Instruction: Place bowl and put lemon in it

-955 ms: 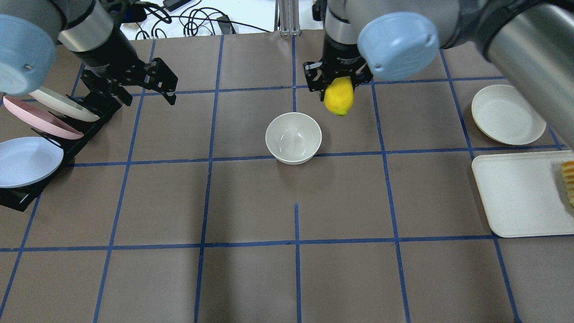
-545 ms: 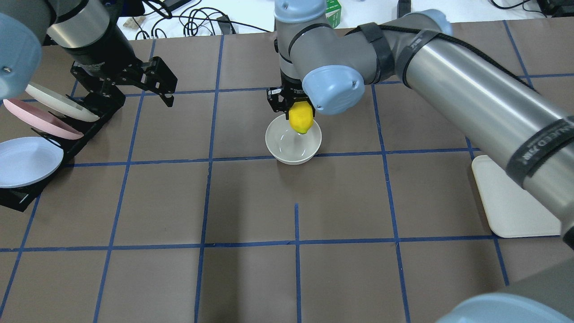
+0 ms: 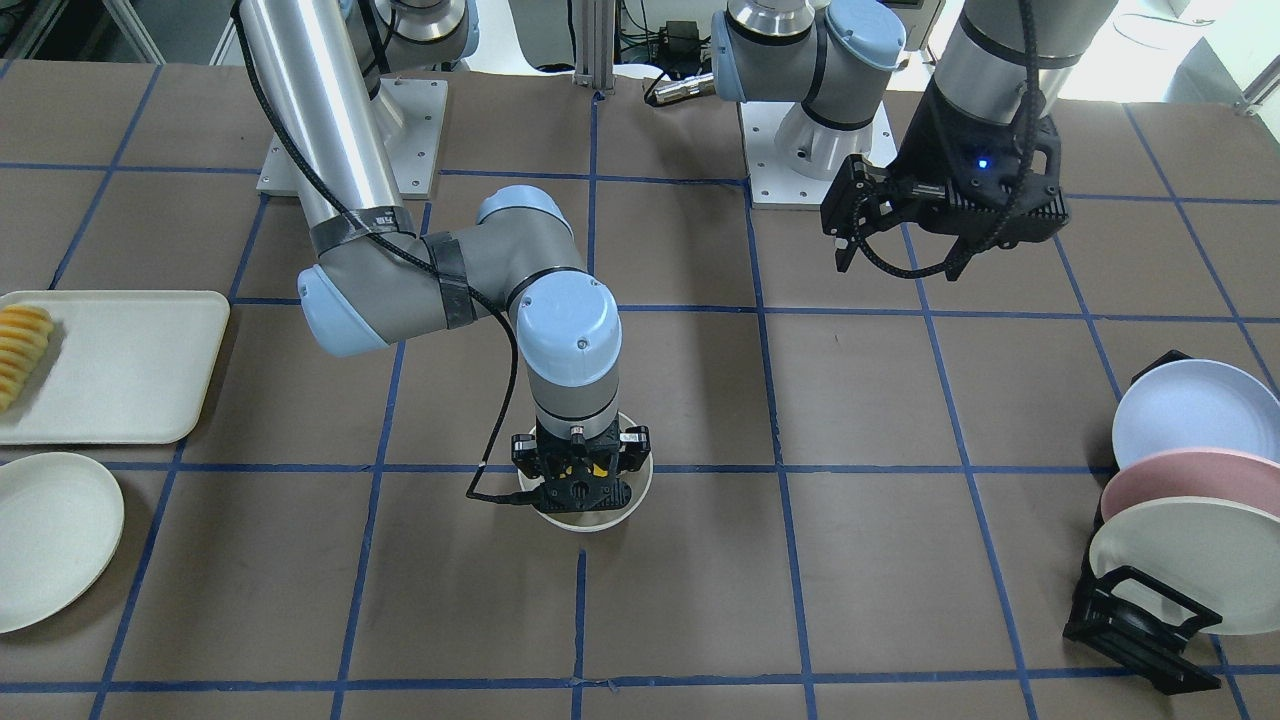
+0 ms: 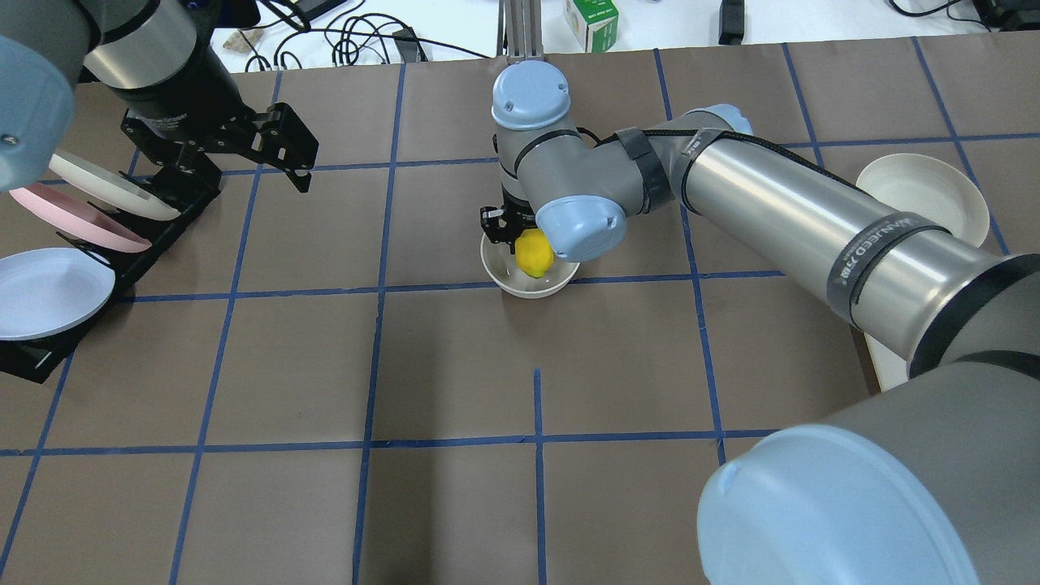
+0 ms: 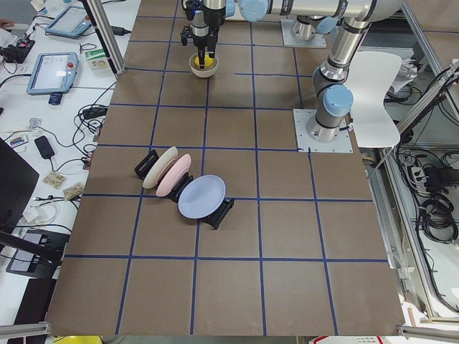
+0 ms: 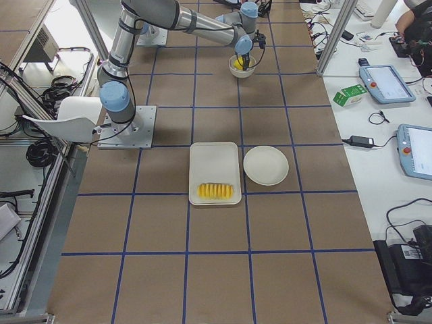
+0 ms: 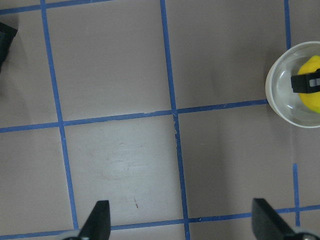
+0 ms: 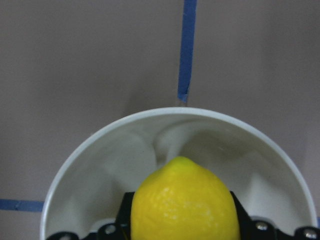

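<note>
The off-white bowl [image 4: 520,288] stands upright at the table's middle, also in the front-facing view [image 3: 590,520]. My right gripper [image 4: 528,246] is lowered into it from above, shut on the yellow lemon [image 4: 534,253]. In the right wrist view the lemon [image 8: 185,205] sits between the fingers, inside the bowl's rim [image 8: 100,165]. I cannot tell whether it touches the bottom. My left gripper [image 4: 256,175] hovers open and empty at the far left, near the rack. Its wrist view shows the bowl [image 7: 280,107] and lemon [image 7: 312,92] at the right edge.
A black rack [image 4: 32,357] with pastel plates stands at the left edge. A shallow white plate [image 4: 922,195] and a white tray [image 3: 110,365] with a sliced ridged food piece [image 3: 20,350] lie on the right side. My right arm [image 4: 780,211] spans the table's right half.
My right gripper carried the lemon left and down, from beside the bowl to inside its rim. The left gripper has barely moved.
</note>
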`<state>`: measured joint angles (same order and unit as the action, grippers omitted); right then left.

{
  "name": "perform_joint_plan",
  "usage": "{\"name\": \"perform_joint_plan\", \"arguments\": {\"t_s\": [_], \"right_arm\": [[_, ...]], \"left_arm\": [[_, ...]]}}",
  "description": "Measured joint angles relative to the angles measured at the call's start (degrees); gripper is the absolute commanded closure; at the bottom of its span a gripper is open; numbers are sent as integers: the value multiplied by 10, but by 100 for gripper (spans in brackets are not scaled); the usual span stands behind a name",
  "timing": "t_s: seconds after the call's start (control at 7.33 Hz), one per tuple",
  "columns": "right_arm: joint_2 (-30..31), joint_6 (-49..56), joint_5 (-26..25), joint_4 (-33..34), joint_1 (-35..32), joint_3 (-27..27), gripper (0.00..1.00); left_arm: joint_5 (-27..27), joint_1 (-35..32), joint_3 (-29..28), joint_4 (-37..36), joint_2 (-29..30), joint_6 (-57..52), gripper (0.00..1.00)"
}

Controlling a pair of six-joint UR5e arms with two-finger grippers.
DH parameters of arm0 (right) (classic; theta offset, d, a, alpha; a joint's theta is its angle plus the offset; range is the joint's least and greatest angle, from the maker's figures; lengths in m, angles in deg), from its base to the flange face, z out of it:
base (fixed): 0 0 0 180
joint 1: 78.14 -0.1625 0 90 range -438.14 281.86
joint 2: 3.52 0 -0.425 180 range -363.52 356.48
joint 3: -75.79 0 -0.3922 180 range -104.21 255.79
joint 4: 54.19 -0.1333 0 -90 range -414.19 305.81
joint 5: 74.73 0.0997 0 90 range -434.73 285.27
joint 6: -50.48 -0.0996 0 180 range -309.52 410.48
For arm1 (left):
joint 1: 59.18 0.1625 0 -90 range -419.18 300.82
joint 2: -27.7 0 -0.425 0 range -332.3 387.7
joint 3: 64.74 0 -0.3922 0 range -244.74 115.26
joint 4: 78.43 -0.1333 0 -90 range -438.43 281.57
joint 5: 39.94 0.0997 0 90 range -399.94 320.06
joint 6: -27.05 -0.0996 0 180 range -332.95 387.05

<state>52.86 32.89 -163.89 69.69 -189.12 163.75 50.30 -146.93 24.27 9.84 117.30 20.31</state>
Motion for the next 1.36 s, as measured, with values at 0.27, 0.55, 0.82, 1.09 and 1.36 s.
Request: {"name": "perform_joint_plan", "arguments": {"t_s": [0.27,0.55,0.82,1.09,1.36], "right_arm": [[-8,-1,-1,2,0,2,0],[15,0,-3,-10,2,-3,0],[124,5,-3,-107,27,-14,0],[250,12,-6,-244,59,-19,0],[318,18,-11,-327,77,-11,0]], "left_arm": [[2,4,2,2,-3,0,0],[4,5,3,4,-4,-3,0],[5,5,4,6,-5,-4,0],[5,4,5,10,-6,-3,0],[5,3,4,13,-5,0,0]]}}
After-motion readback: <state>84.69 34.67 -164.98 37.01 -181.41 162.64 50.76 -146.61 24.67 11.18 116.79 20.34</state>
